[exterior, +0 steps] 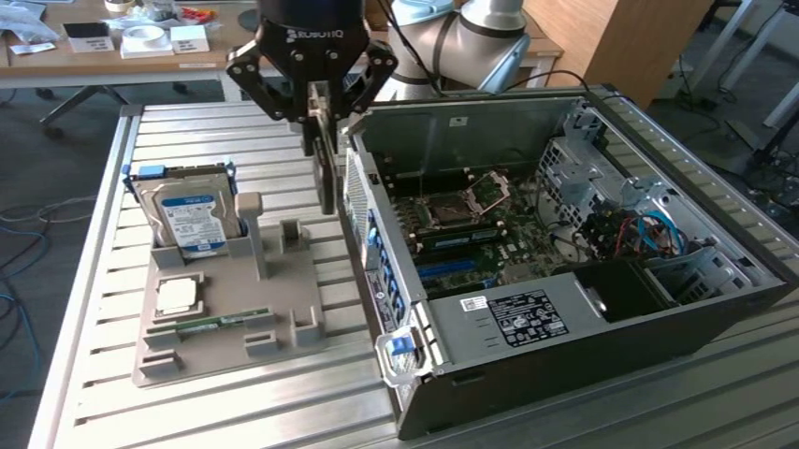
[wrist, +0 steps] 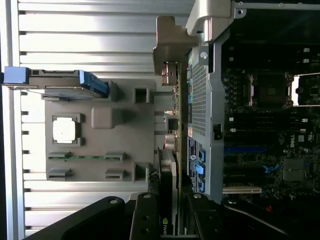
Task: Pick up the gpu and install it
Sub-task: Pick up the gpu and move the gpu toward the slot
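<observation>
Slatted metal table (exterior: 88, 374) underneath, and the gpu (exterior: 328, 182) hangs on edge, its top pinched tight between the claw (exterior: 322, 122) fingers. It's over the grey parts tray (exterior: 200, 360) edge, just beside the open PC case (exterior: 600, 309) wall.

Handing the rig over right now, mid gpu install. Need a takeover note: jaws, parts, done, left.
Gripper: jaws shut on the gpu, which hangs edge-down from it.
Position: the card is in the air between the grey fixture and the open case, just outside the case wall.
Done: gpu is picked up and clear of the table. The hard drive and RAM stick sit in the fixture.
Left: the card is not inside the case and not seated on the motherboard.
</observation>
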`<action>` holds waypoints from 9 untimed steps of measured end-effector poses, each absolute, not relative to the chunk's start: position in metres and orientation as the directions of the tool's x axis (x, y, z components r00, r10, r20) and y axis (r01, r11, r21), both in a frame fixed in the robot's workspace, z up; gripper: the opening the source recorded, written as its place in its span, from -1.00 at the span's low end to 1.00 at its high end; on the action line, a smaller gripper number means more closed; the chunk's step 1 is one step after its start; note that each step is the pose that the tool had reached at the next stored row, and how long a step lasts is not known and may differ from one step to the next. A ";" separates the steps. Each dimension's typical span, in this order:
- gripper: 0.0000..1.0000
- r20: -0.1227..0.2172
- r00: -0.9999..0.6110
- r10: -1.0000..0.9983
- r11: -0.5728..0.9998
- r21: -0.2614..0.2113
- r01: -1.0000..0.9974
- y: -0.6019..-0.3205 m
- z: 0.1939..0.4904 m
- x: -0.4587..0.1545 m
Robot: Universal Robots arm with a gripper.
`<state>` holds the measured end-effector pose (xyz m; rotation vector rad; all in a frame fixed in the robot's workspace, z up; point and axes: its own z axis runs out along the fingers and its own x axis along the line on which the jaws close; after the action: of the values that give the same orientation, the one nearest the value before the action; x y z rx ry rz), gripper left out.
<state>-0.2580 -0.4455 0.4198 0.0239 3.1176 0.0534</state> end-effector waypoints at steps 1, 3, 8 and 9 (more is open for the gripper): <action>-0.47 -0.023 -1.000 0.016 0.999 0.034 0.015 -0.445 0.420 -0.255; -0.47 -0.023 -1.000 0.016 0.999 0.035 0.015 -0.446 0.420 -0.249; -0.47 -0.023 -1.000 0.016 0.999 0.035 0.015 -0.445 0.420 -0.232; -0.47 -0.023 -1.000 0.016 0.999 0.035 0.015 -0.446 0.420 -0.228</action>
<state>-0.2283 -0.4455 0.4201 0.0237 3.1177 0.0540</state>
